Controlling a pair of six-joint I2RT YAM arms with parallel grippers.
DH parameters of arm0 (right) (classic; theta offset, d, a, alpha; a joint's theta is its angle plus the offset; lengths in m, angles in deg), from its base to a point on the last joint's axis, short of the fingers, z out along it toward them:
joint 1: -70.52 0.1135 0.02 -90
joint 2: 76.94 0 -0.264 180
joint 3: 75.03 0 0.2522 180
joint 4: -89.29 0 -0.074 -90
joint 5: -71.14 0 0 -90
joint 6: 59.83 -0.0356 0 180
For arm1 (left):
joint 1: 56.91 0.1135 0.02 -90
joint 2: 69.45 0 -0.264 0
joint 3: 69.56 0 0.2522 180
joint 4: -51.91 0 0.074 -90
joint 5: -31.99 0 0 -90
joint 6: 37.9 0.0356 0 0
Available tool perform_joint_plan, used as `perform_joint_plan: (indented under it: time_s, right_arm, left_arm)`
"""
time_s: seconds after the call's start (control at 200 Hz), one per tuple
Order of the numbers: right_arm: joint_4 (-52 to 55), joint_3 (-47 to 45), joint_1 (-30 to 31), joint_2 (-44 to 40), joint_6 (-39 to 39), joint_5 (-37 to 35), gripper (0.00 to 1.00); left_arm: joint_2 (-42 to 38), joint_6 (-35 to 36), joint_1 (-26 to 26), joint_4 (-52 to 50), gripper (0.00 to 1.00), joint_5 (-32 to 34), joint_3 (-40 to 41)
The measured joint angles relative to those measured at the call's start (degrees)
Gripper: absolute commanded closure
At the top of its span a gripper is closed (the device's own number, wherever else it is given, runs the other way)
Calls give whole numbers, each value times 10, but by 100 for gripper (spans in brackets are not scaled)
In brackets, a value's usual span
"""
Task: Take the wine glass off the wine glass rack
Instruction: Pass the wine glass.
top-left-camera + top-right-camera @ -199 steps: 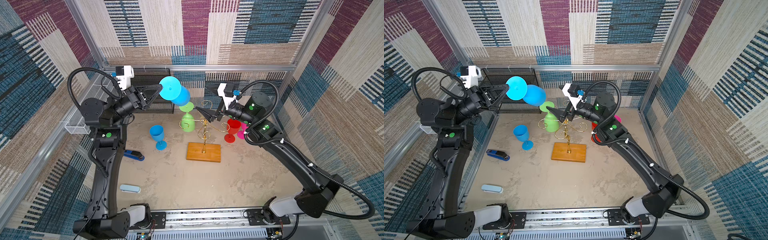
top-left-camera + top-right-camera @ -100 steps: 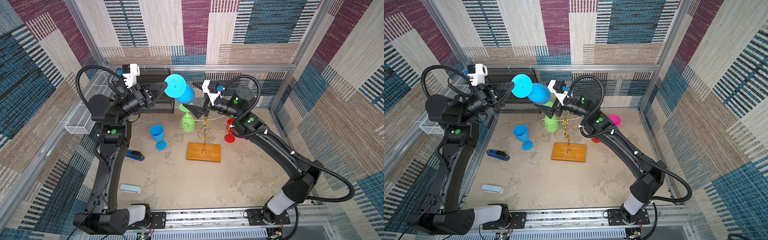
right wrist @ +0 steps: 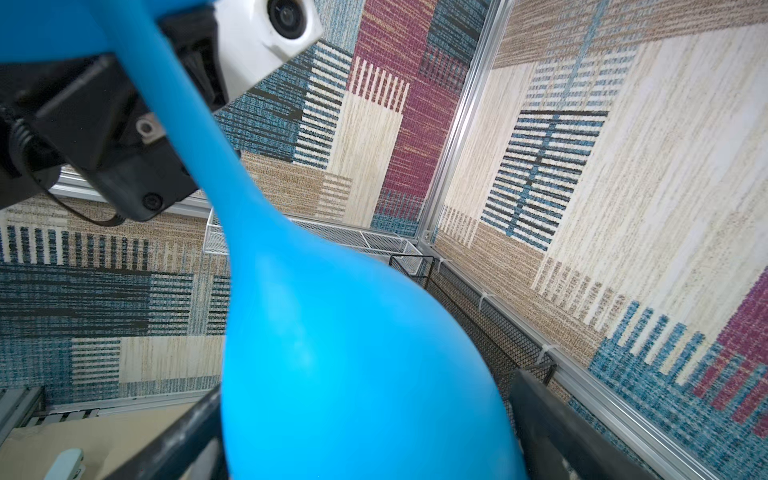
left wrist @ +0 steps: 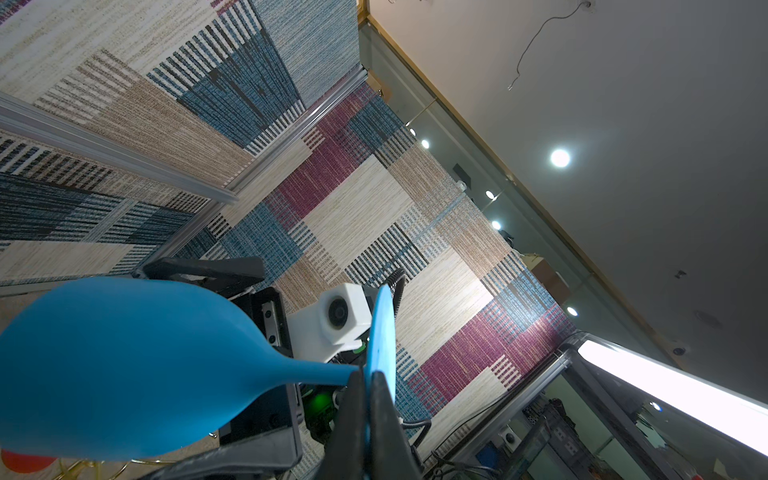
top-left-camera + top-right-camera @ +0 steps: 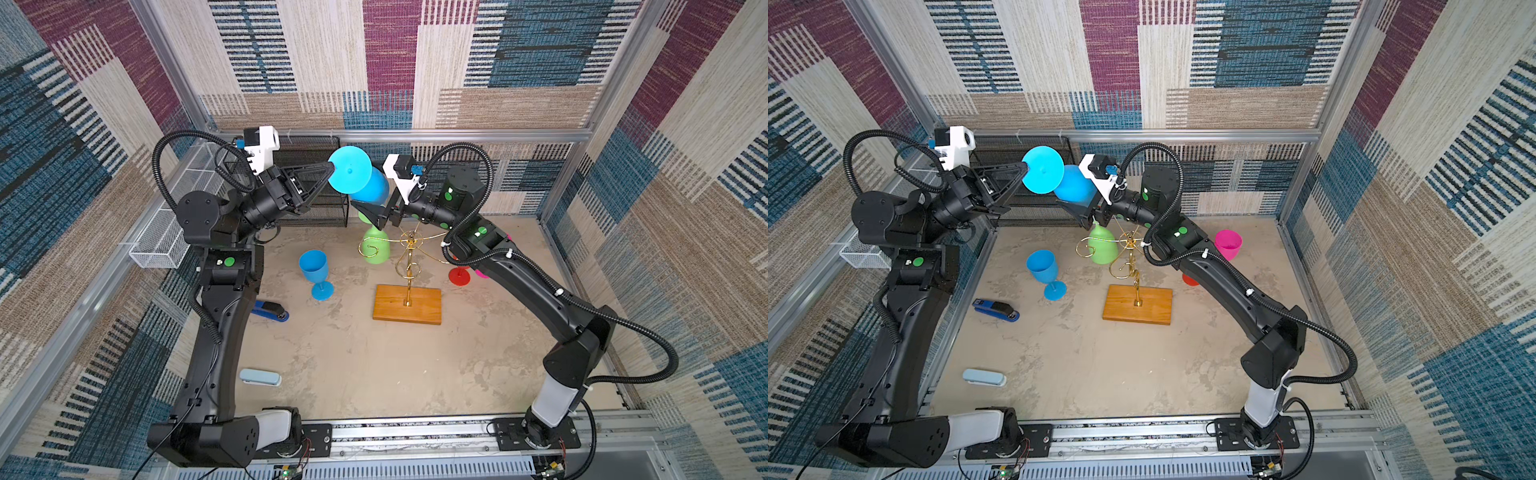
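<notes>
The left claw (image 5: 331, 167) is pressed together on the rim of the flat round foot of the light blue plastic wine glass (image 5: 350, 170). It carries the glass sideways in the air, high above the counter (image 5: 374, 365) and clear of the thin gold wire wine glass rack on its wooden base (image 5: 407, 304). Pinching the foot leaves the stem and bowl free, and they point toward the right claw (image 3: 365, 382). Its jaws are spread wide on either side of the bowl without visibly touching it. This looks like a handover, since a grip round the bowl should be steadier than a pinch on a thin disc. A green plastic wine glass (image 5: 376, 249) hangs bowl-down on the rack.
</notes>
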Motion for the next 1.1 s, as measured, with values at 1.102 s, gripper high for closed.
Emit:
perform_joint_plan:
  time_s: [1.102]
  right_arm:
    - [27, -24, 11, -37, -16, -33, 40]
  left_arm:
    - [-21, -1, -1, -14, 74, 33, 14]
